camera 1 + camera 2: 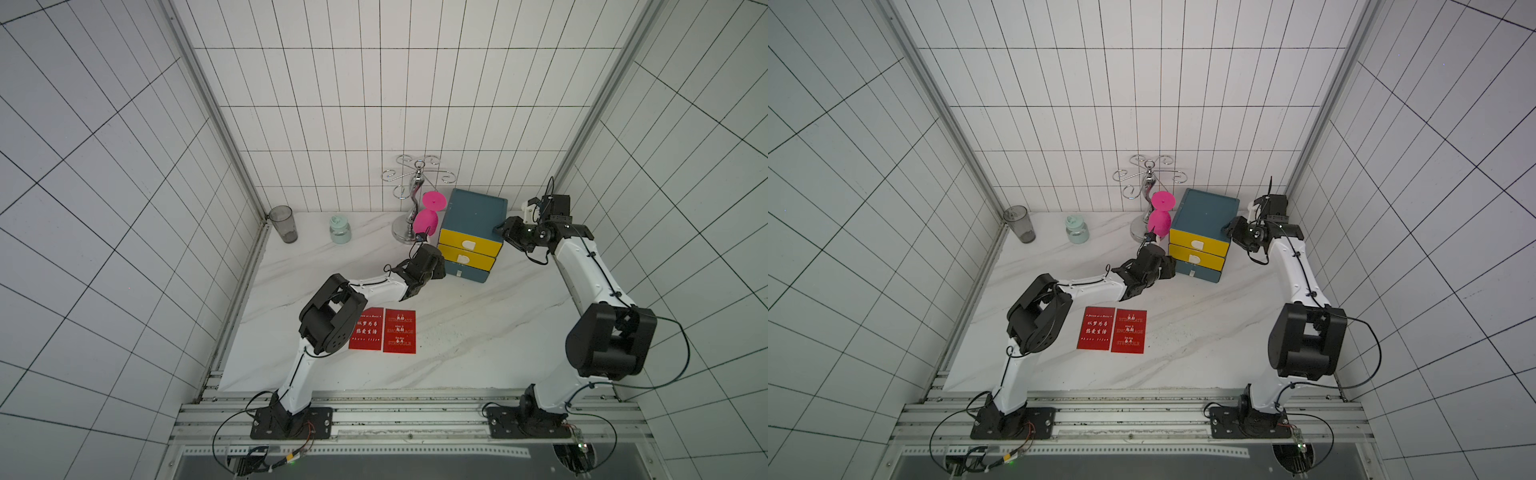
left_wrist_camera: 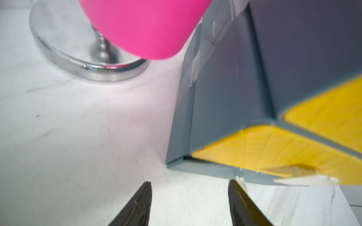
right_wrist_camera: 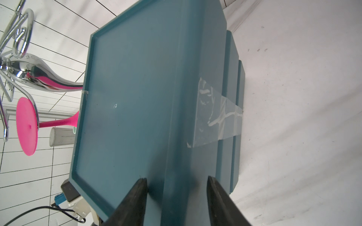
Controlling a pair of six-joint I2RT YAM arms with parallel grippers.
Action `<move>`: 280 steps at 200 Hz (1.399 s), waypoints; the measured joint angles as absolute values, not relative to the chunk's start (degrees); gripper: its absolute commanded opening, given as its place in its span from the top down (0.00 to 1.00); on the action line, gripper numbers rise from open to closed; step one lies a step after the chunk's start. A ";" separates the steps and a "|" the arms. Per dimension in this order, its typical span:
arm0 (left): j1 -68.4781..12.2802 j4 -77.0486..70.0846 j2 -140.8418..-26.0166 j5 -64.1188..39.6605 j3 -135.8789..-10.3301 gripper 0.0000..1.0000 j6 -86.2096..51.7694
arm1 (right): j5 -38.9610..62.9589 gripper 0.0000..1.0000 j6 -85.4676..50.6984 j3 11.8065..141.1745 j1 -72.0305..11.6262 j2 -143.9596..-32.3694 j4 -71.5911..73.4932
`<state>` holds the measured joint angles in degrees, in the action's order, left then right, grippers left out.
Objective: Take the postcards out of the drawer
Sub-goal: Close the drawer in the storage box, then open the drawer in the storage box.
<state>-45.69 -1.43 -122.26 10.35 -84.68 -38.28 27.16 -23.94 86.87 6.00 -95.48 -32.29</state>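
Two red postcards point(image 1: 365, 329) point(image 1: 400, 331) with white lettering lie flat side by side on the marble table, near the left arm's elbow; both top views show them point(image 1: 1095, 328). The drawer cabinet point(image 1: 473, 212) is teal with two yellow drawer fronts point(image 1: 469, 243) and a teal bottom drawer point(image 1: 467, 272), all pushed in. My left gripper point(image 2: 190, 182) is open and empty at the cabinet's lower left front corner, one fingertip point(image 2: 234, 187) beside the bottom drawer's white handle point(image 2: 241, 179). My right gripper point(image 3: 176, 178) stands open, jaws straddling the cabinet's upper right edge point(image 3: 180, 137).
A chrome glass rack point(image 1: 411, 195) holding an upside-down pink goblet point(image 1: 428, 216) stands just left of the cabinet, close to the left wrist. A grey tumbler point(image 1: 283, 223) and a mint jar point(image 1: 340, 229) sit at the back left. Tiled walls enclose the table.
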 measured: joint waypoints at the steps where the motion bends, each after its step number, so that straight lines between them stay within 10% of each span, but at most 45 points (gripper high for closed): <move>1: -45.69 -1.43 -122.13 10.22 -84.51 0.38 -38.37 | 27.16 0.48 -23.94 86.87 6.00 -95.48 -32.29; 113: -45.67 -23.44 -123.39 -14.70 -75.22 0.47 -65.14 | 31.11 0.49 -25.69 84.99 7.27 -95.46 -29.93; 280: -46.09 -33.61 -136.05 -15.25 -82.11 0.54 -74.08 | 32.36 0.51 -27.00 84.20 7.53 -95.31 -28.86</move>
